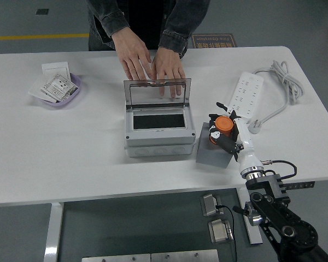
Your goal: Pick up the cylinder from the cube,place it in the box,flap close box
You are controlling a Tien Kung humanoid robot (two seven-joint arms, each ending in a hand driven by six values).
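White table: right hand grasps the upright orange cylinder over the grey cube.

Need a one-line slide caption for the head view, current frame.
Right hand grips the orange cylinder above the grey cube; a person's hands rest behind the open box.

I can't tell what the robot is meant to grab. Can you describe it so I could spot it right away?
Start at the grey box with the raised clear lid in the middle of the white table. Just to its right sits a dark grey cube, and on top of it is the orange cylinder, with the right robot hand closed around it. It is the only bright orange thing on the table.
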